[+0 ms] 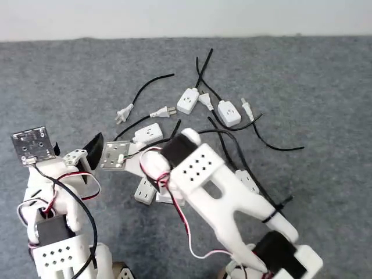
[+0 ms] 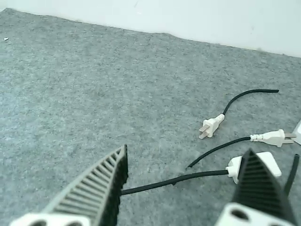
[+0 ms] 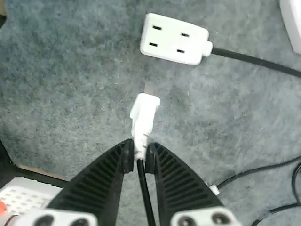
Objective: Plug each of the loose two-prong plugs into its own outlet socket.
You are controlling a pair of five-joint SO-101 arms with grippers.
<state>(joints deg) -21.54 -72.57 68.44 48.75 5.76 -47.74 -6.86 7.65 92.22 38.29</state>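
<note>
My right gripper [image 3: 139,145] is shut on the cord end of a white two-prong plug [image 3: 145,113]. The plug's prongs point at a white outlet block [image 3: 174,38] lying on the carpet a short way ahead, and there is a gap between them. In the high view that outlet [image 1: 145,190] peeks out from under the right arm [image 1: 200,171]. My left gripper [image 2: 186,153] hangs open over the carpet with nothing in it, at the left of the table [image 1: 110,148]. Beyond it lie two loose plugs [image 2: 211,126] [image 2: 273,138] and an outlet [image 2: 235,167] on a black cord.
Further outlets lie at the back centre [image 1: 188,100] [image 1: 229,113], mid-table [image 1: 148,134] and beside the right arm [image 1: 247,180]. Loose plugs [image 1: 124,113] [image 1: 164,112] [image 1: 206,102] [image 1: 247,108] and black cords tangle among them. Grey carpet [image 1: 325,81] covers the table.
</note>
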